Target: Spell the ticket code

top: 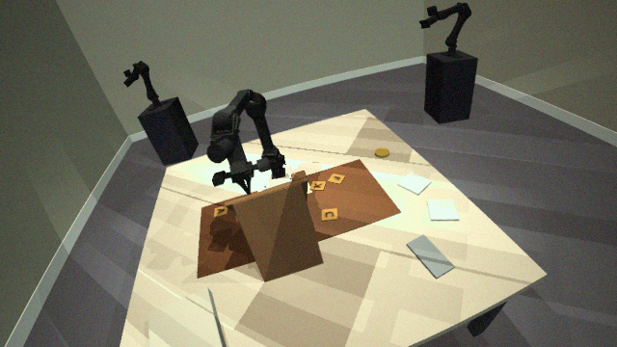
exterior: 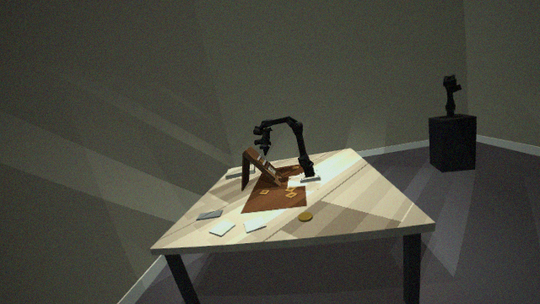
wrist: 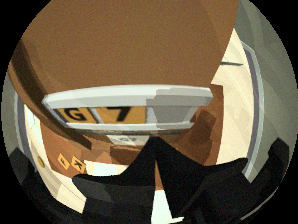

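A brown tent-shaped board (top: 284,231) (exterior: 253,158) stands on a brown mat (top: 366,193) (exterior: 270,203). In the wrist view its grey rail (wrist: 174,113) holds two orange tiles, G (wrist: 76,115) then 7 (wrist: 121,113), with the rail's right part bare. My gripper (top: 247,185) (exterior: 265,151) (wrist: 153,140) is shut on nothing. It points down just behind the board, in front of the rail. Loose orange tiles lie on the mat: A (top: 220,210), X (top: 317,185), one beside it (top: 336,178) and C (top: 329,214). My fingers partly hide the ticket.
A yellow disc (top: 382,152) (exterior: 305,216) lies near the far table edge. Two pale cards (top: 414,183) (top: 442,210) and a grey card (top: 430,255) lie right of the mat. Two other arms stand on black pedestals (top: 169,130) (top: 449,87) off the table.
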`<state>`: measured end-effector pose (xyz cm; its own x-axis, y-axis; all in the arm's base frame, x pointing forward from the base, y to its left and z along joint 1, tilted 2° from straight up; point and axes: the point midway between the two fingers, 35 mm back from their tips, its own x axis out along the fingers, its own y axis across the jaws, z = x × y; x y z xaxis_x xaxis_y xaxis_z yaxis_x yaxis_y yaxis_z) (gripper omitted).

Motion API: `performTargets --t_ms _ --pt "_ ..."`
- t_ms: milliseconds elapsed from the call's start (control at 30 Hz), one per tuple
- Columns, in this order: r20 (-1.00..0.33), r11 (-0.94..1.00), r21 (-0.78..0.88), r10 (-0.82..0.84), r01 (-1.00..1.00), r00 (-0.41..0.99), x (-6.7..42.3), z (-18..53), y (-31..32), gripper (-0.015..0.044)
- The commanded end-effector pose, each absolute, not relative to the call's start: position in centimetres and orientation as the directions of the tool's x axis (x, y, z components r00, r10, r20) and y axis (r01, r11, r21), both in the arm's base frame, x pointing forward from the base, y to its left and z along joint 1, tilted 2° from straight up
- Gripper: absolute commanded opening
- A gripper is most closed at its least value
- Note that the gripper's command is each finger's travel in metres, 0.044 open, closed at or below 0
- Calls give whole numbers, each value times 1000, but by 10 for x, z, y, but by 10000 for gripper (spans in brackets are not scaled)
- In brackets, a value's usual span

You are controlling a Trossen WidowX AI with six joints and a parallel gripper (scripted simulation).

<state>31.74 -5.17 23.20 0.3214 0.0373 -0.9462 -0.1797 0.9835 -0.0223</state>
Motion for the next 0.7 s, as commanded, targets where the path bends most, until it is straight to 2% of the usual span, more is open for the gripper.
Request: performTargets --t_ms 0,667 --pt "-953 982 -26 32 -185 301 318 231 -53 0" --pt "-953 982 -25 32 -185 301 325 225 -51 0"
